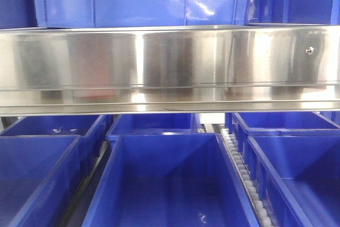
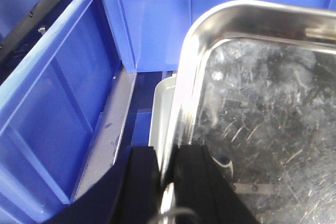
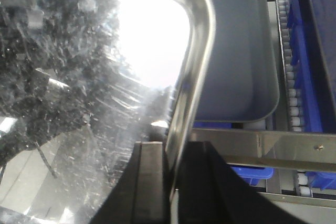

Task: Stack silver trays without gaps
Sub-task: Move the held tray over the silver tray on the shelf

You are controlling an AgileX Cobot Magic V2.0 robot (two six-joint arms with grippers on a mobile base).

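A scratched, shiny silver tray [image 2: 262,103] fills the right of the left wrist view. My left gripper [image 2: 167,150] is shut on its left rim, one black finger on each side of the rolled edge. The right wrist view shows the same kind of tray [image 3: 79,77], with my right gripper [image 3: 176,142] shut on its right rim. Below and beyond it lies a second silver tray [image 3: 236,51], grey in shade, and what may be its edge [image 2: 160,108] shows under the held tray in the left wrist view. No tray or gripper appears in the front view.
A brushed-steel shelf rail [image 1: 170,62] with a screw crosses the front view above several blue bins [image 1: 170,184]. Blue bins [image 2: 47,103] stand close on the left of the held tray. A roller track [image 3: 290,51] and a steel bracket [image 3: 273,148] lie to the right.
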